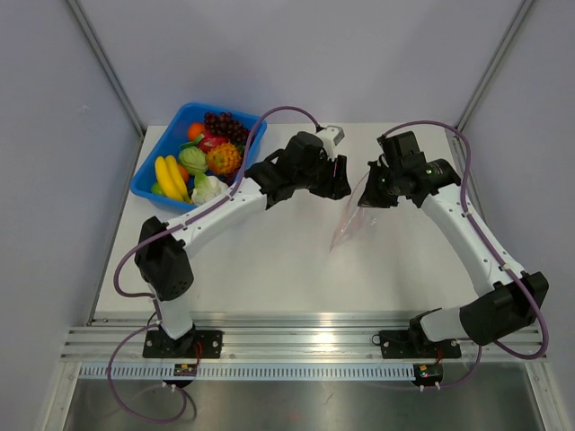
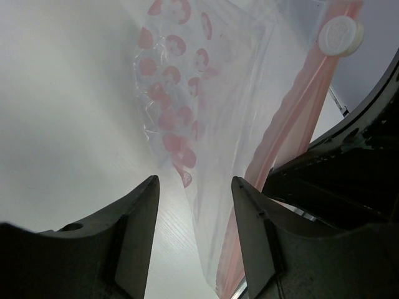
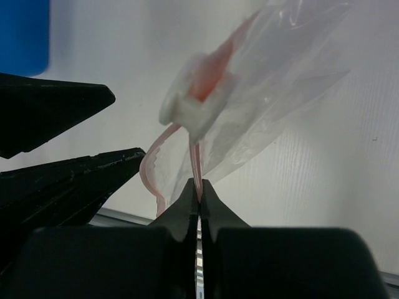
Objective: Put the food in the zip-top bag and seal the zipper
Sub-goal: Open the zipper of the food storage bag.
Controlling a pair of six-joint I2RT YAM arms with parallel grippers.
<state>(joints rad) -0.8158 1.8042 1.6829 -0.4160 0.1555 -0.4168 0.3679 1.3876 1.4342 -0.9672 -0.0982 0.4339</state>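
Right gripper [image 3: 199, 190] is pressed together on one lip of the zipper [image 3: 198, 165]. It holds the zip-top bag [image 1: 352, 223] up over the bench [image 1: 269, 269] at the centre right of the top view, with the white slider [image 3: 194, 106] just above the pinch. Left gripper [image 2: 194, 187] stands spread and holds nothing. The bag's film shows in the gap between its fingers, though I cannot tell whether it touches either one. All the food [image 1: 208, 160] lies in the blue tray [image 1: 157, 151] at the upper left.

The step in hand looks to be taking the second lip, which bows away to the left in the right wrist view. To do it well, the left gripper should close on that loose pink strip alone, not on both layers or the thin film. It should then draw away gently so the right pinch does not slip.
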